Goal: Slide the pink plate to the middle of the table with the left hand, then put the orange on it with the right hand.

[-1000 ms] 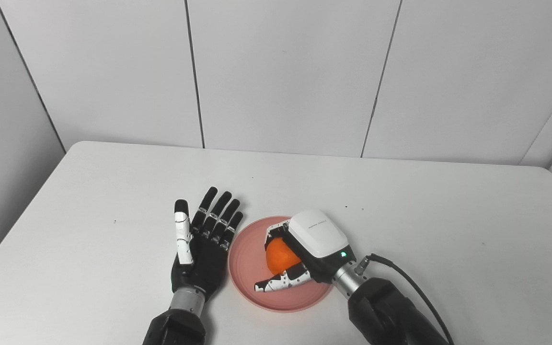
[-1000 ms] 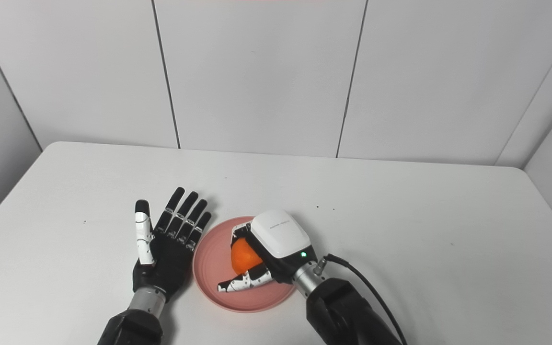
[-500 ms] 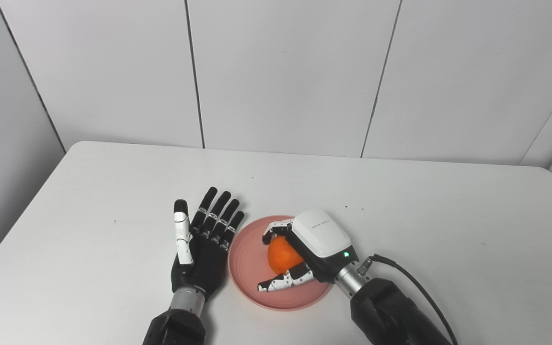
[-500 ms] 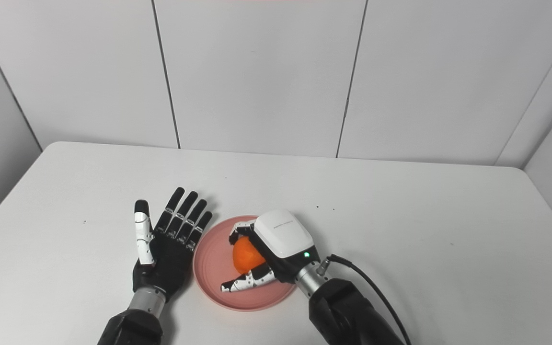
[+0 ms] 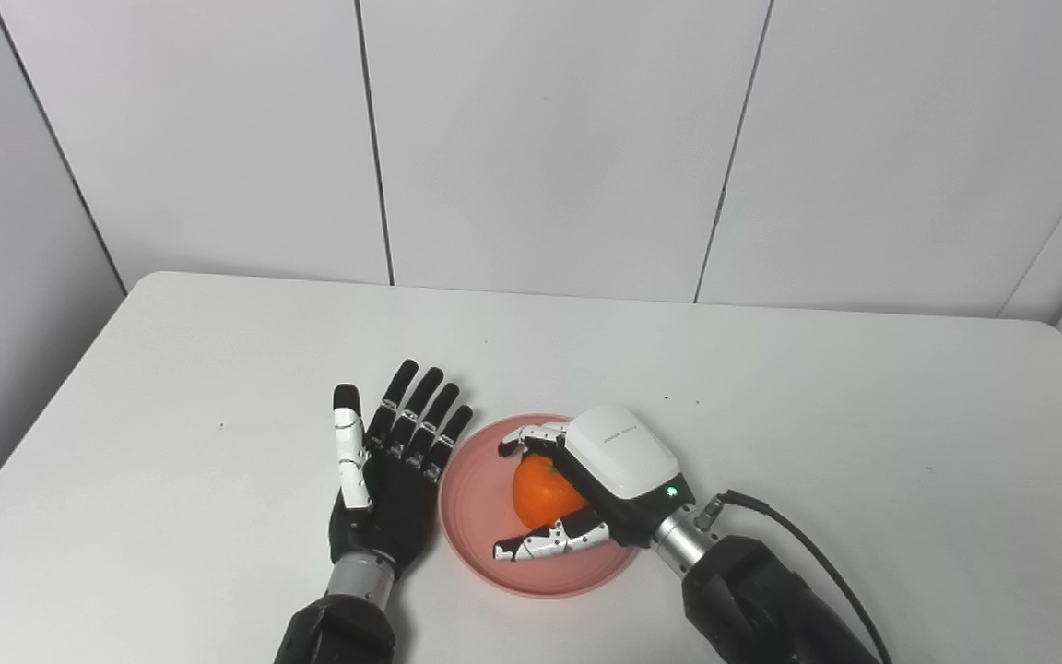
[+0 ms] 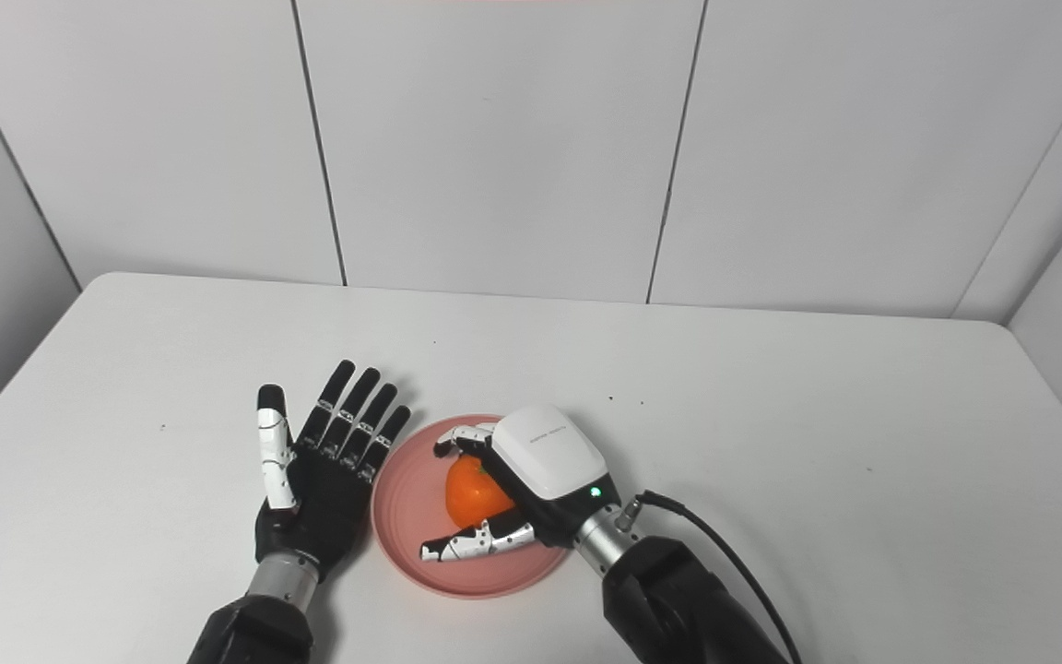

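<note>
A: Where's the orange?

B: On the pink plate, near the table's front edge. My right hand cups it, fingers loosened; can't tell if it's let go. Left hand flat, spread, empty.

A: Handling?

B: Prob. firm, round, rolls easily; hold across its widest part. White surface, plain panel walls.

pink plate, orange, white table

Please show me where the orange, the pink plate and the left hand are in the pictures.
orange [image 5: 542, 491], left eye view, on its bare front face.
pink plate [image 5: 474, 503], left eye view, on the bare left part of its inside.
left hand [image 6: 314, 493], right eye view, on the middle of the palm.
</note>
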Robot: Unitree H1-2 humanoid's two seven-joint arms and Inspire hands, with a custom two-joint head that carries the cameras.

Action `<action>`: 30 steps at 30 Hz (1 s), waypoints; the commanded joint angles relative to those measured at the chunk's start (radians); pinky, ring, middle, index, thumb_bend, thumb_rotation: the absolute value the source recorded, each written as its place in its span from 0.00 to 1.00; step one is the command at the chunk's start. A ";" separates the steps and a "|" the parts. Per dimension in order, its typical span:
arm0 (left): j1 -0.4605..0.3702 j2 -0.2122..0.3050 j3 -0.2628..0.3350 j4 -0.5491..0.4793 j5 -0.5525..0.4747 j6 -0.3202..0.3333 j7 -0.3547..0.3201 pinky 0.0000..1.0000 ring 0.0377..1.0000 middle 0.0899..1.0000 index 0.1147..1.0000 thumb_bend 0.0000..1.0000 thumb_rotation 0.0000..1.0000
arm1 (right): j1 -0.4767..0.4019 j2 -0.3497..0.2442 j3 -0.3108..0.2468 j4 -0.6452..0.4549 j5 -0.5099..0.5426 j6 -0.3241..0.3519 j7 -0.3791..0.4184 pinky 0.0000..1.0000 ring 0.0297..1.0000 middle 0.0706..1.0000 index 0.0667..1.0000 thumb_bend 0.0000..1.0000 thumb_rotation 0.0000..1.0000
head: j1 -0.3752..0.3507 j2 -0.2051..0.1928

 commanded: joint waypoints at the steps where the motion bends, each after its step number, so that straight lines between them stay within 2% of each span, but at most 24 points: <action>1: 0.046 -0.033 0.001 0.040 0.008 0.042 0.035 0.83 0.85 0.80 0.81 0.74 0.68 | -0.034 0.003 -0.009 -0.026 0.016 -0.038 -0.023 0.41 0.47 0.56 0.65 0.87 0.81 | 0.001 -0.001; 7: 0.045 -0.033 0.005 0.043 0.000 0.043 0.032 0.83 0.85 0.80 0.81 0.74 0.68 | -0.036 0.004 -0.022 -0.031 0.048 -0.063 -0.038 0.41 0.47 0.55 0.65 0.89 0.82 | -0.001 -0.002; 12: 0.045 -0.033 0.006 0.040 -0.005 0.044 0.035 0.88 0.85 0.81 0.81 0.75 0.67 | -0.033 0.010 -0.045 -0.035 0.076 -0.100 -0.077 0.43 0.50 0.58 0.65 0.89 0.83 | -0.003 0.000; 16: 0.044 -0.032 0.006 0.040 0.001 0.046 0.043 0.88 0.83 0.79 0.80 0.76 0.67 | -0.039 0.011 -0.056 -0.051 0.071 -0.124 -0.104 0.44 0.49 0.57 0.66 0.88 0.83 | -0.003 -0.001; 18: 0.044 -0.033 0.006 0.041 0.003 0.047 0.046 0.88 0.82 0.78 0.80 0.76 0.66 | -0.045 0.010 -0.060 -0.065 0.071 -0.129 -0.104 0.46 0.51 0.57 0.67 0.89 0.87 | -0.004 -0.001; 21: 0.043 -0.029 0.004 0.044 0.003 0.046 0.041 0.90 0.82 0.78 0.81 0.75 0.68 | -0.053 0.008 -0.066 -0.086 0.084 -0.132 -0.087 0.55 0.61 0.66 0.70 0.92 0.92 | -0.005 -0.001; 25: 0.040 -0.033 0.010 0.046 -0.002 0.046 0.048 0.91 0.82 0.77 0.80 0.75 0.67 | -0.057 0.003 -0.078 -0.104 0.104 -0.123 -0.063 0.63 0.70 0.74 0.73 0.95 0.93 | -0.005 -0.002; 28: 0.039 -0.036 0.013 0.047 -0.004 0.045 0.054 0.93 0.80 0.72 0.78 0.76 0.65 | -0.058 -0.003 -0.088 -0.096 0.100 -0.120 -0.070 0.85 0.86 0.88 0.81 0.96 0.96 | -0.004 -0.002; 29: 0.040 -0.036 0.013 0.045 -0.005 0.045 0.052 0.93 0.80 0.72 0.78 0.76 0.65 | -0.056 -0.005 -0.093 -0.095 0.092 -0.116 -0.076 0.86 0.87 0.89 0.81 0.96 0.96 | -0.003 0.000; 30: 0.041 -0.036 0.013 0.044 -0.007 0.045 0.051 0.94 0.83 0.76 0.79 0.76 0.65 | -0.055 -0.006 -0.096 -0.094 0.087 -0.112 -0.079 0.94 0.93 0.93 0.84 0.96 0.98 | -0.003 0.000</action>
